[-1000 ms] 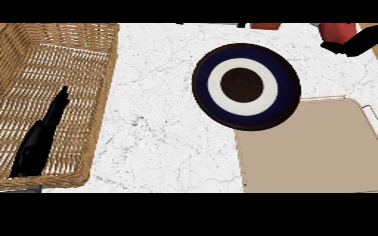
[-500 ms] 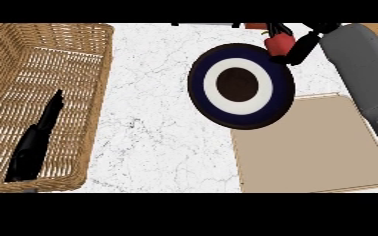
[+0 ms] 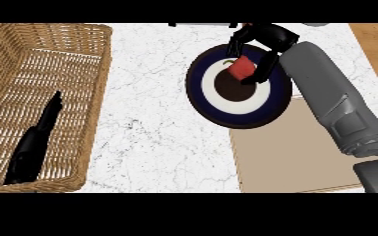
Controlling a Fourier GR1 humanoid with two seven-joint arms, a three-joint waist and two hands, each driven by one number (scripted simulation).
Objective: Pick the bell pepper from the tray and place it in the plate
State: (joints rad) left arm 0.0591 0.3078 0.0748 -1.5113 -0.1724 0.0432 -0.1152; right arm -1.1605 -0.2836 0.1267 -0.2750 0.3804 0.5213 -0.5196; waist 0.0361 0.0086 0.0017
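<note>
White marble counter [image 3: 148,130]. Right hand [image 3: 262,42] curls round red bell pepper [image 3: 241,70], held over plate [image 3: 207,107] centre, directly beneath fingers. Pick done; release left. Tray [image 3: 295,155] nearer robot than hand.

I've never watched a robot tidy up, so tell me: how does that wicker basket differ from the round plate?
The basket is rectangular, woven and tan with raised walls; the plate is round, flat and dark blue with a white ring. The basket holds a black object; over the plate the right hand holds a red bell pepper. Both rest on the white counter.
</note>
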